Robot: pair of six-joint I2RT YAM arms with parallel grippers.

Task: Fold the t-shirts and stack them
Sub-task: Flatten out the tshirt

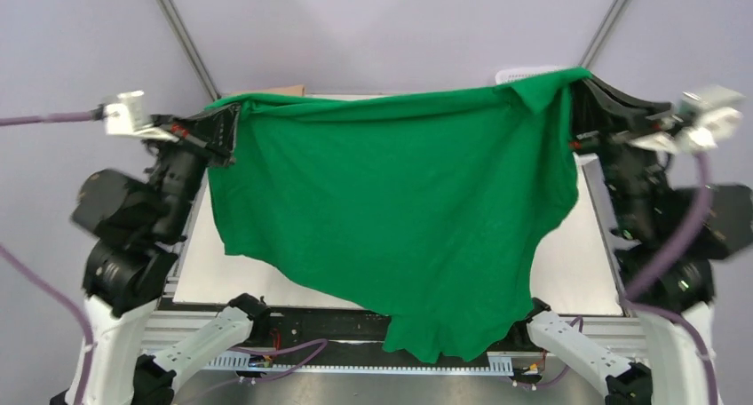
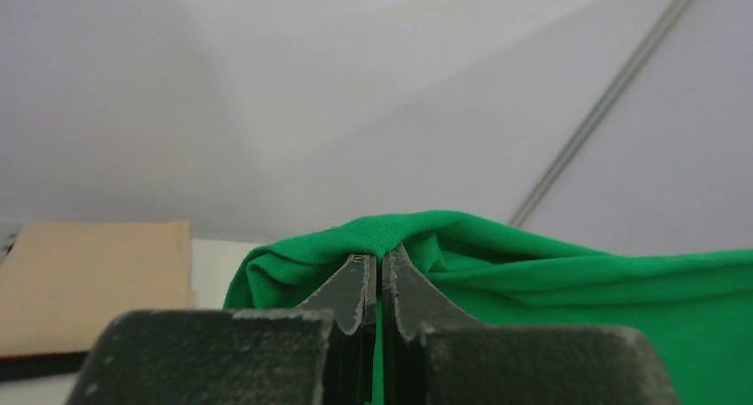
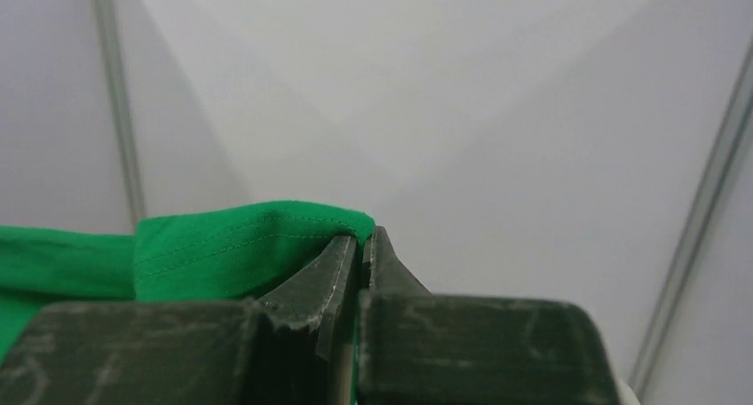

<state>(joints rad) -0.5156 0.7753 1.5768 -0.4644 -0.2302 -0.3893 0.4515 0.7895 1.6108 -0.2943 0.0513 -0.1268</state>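
In the top view, the green t-shirt [image 1: 391, 210] hangs spread wide in the air above the white counter [image 1: 202, 267], stretched between the 2 arms. The left tool [image 1: 229, 128] pinches its upper left corner. The right tool [image 1: 577, 99] pinches the upper right corner, where a small flap of cloth folds over. The top edge runs almost level from one tool to the other. The lower edge sags at a slant, and its lowest part drapes past the near edge of the counter between the arm bases. A white basket [image 1: 524, 71] peeks out behind the shirt's upper right corner.

In the left wrist view, the left tool [image 2: 380, 261] has its 2 fingers pressed together with a fold of the green t-shirt [image 2: 577, 289] caught at their tips. The cloth rolls over the tips and runs off to the right. A tan piece of cardboard lies flat on the counter to the left, apart from the green t-shirt.

In the right wrist view, the right tool [image 3: 366, 241] is clamped fully on a stitched hem of the green t-shirt [image 3: 240, 254], which trails away to the left.
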